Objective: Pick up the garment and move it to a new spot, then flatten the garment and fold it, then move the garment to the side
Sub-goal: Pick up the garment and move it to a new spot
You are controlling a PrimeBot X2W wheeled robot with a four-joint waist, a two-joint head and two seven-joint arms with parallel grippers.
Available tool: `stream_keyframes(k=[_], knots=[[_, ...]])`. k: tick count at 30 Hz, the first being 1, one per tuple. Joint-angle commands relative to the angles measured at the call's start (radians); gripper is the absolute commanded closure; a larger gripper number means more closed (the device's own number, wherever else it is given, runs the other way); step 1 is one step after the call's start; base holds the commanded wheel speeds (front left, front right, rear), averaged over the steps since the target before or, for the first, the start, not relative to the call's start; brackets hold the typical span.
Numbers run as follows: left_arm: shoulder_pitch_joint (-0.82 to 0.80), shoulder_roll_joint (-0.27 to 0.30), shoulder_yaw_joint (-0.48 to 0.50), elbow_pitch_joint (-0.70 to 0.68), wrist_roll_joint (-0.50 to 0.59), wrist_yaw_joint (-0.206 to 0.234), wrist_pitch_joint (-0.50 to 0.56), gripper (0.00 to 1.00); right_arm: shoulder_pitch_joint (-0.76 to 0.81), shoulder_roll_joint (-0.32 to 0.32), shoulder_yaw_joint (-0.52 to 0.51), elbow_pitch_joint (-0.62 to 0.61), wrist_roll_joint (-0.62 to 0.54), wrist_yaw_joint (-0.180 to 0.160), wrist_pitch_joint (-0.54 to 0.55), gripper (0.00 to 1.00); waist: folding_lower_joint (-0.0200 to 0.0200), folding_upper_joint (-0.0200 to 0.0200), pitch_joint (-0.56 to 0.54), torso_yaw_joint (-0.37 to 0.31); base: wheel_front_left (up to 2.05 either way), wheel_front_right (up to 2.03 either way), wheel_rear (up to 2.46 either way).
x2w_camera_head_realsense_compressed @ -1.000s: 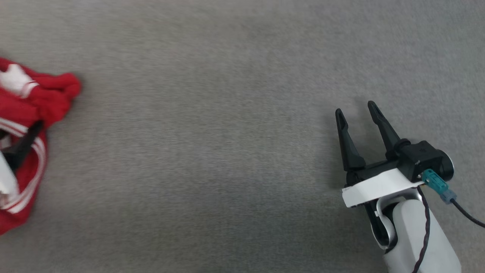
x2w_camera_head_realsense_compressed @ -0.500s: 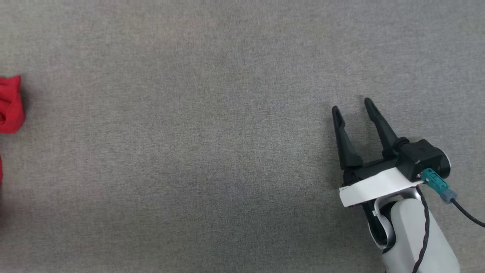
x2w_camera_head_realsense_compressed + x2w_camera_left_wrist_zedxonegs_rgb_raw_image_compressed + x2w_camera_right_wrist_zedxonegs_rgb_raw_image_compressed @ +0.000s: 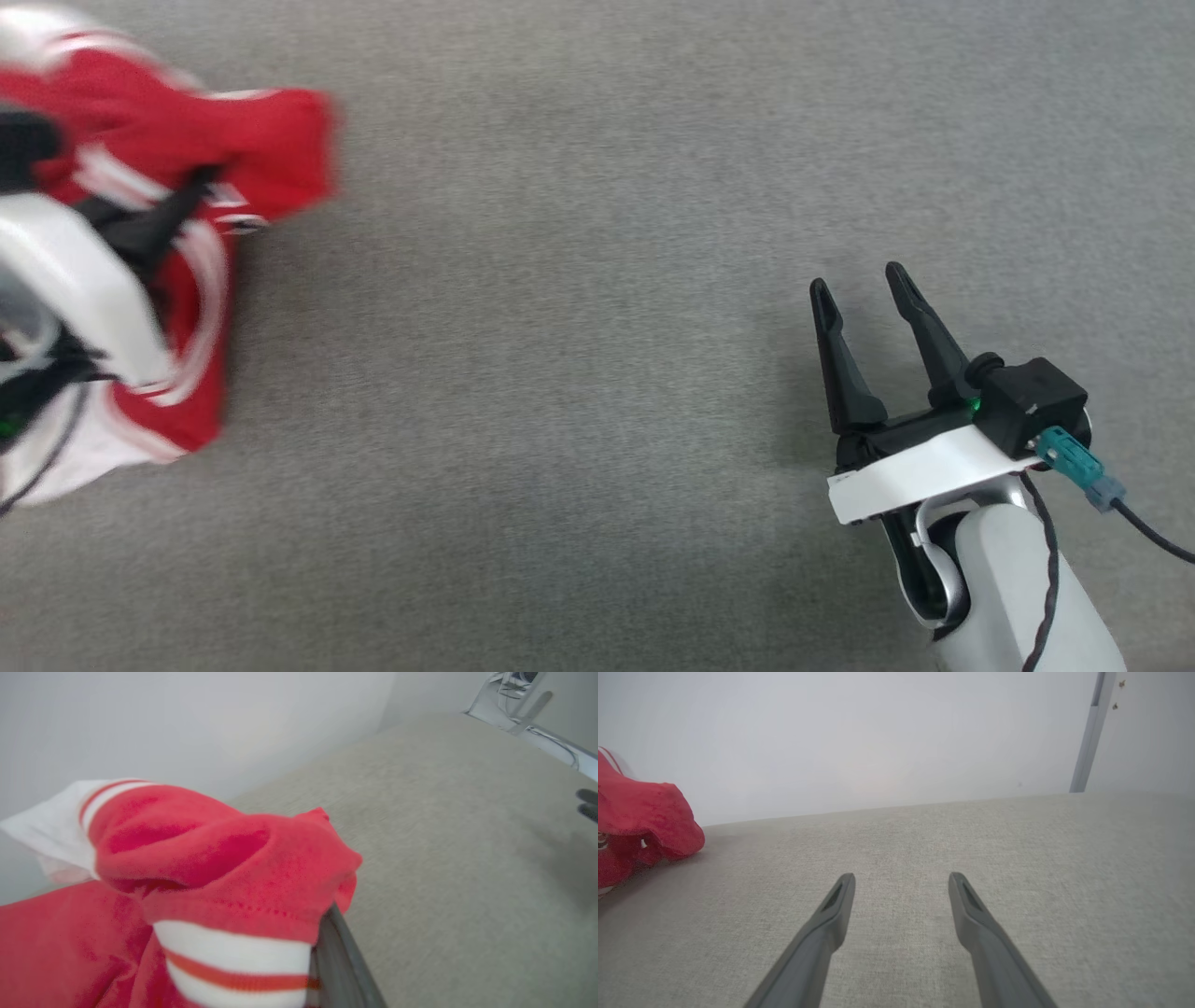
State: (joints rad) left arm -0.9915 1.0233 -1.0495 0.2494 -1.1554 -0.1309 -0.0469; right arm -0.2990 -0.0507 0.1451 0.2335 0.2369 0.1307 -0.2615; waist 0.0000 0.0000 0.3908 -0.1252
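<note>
The garment (image 3: 266, 140), red with white sleeve ends and white-and-red striped trim, is crumpled in a bunch at the left side of the counter (image 3: 579, 373), clamped in the left claw (image 3: 191, 182).

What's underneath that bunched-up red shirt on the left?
One dark finger of the left gripper pokes out from under the shirt, with the grey surface below it. The fabric covers its other finger and both fingertips.

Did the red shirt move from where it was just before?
Yes. The garment has swung rightward, closer to the right gripper, which has hardly shifted over the grey surface.
</note>
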Motion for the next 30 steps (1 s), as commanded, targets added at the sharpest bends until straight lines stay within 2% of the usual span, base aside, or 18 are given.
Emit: stream_keyframes(k=[1, 5, 8, 12, 16, 21, 25, 30], knots=[[-0.032, -0.003, -0.019, -0.04, 0.011, 0.001, 0.006, 1.0, 0.003, 0.0, 0.003, -0.004, 0.011, 0.0, -0.005, 0.0, 0.0, 0.0, 0.008, -0.02, 0.0, 0.0, 0.0], [-0.126, -0.035, -0.125, -0.226, -0.012, 0.001, 0.072, 1.0, -0.007, -0.001, 0.011, -0.02, 0.056, 0.0, -0.005, 0.0, 0.0, 0.0, 0.041, -0.08, 0.0, 0.0, 0.0], [-0.202, -0.072, -0.184, -0.311, -0.019, 0.001, 0.137, 1.0, -0.016, 0.0, 0.012, -0.033, 0.092, 0.0, -0.005, 0.0, 0.0, 0.0, 0.078, -0.131, 0.0, 0.0, 0.0], [-0.278, -0.133, -0.221, -0.403, -0.039, 0.001, 0.21, 1.0, -0.022, 0.0, 0.024, -0.051, 0.147, 0.0, -0.005, 0.0, 0.0, 0.0, 0.128, -0.211, 0.0, 0.0, 0.0], [-0.323, -0.175, -0.227, -0.483, -0.114, 0.001, 0.246, 1.0, -0.007, 0.0, 0.038, -0.06, 0.205, 0.0, -0.005, 0.0, 0.0, 0.0, 0.162, -0.289, 0.0, 0.0, 0.0], [-0.281, -0.148, -0.232, -0.495, -0.13, 0.001, 0.357, 1.0, 0.016, 0.0, 0.058, -0.071, 0.267, 0.0, -0.005, 0.0, 0.0, 0.0, 0.18, -0.366, 0.0, 0.0, 0.0], [-0.212, -0.088, -0.23, -0.445, -0.119, 0.001, 0.483, 1.0, 0.032, 0.0, 0.062, -0.075, 0.299, 0.0, -0.005, 0.0, 0.0, 0.0, 0.18, -0.405, 0.0, 0.0, 0.0], [-0.163, -0.043, -0.232, -0.37, -0.093, 0.001, 0.549, 1.0, 0.043, 0.0, 0.069, -0.086, 0.317, 0.0, -0.005, 0.0, 0.0, 0.0, 0.182, -0.434, 0.0, 0.0, 0.0]])
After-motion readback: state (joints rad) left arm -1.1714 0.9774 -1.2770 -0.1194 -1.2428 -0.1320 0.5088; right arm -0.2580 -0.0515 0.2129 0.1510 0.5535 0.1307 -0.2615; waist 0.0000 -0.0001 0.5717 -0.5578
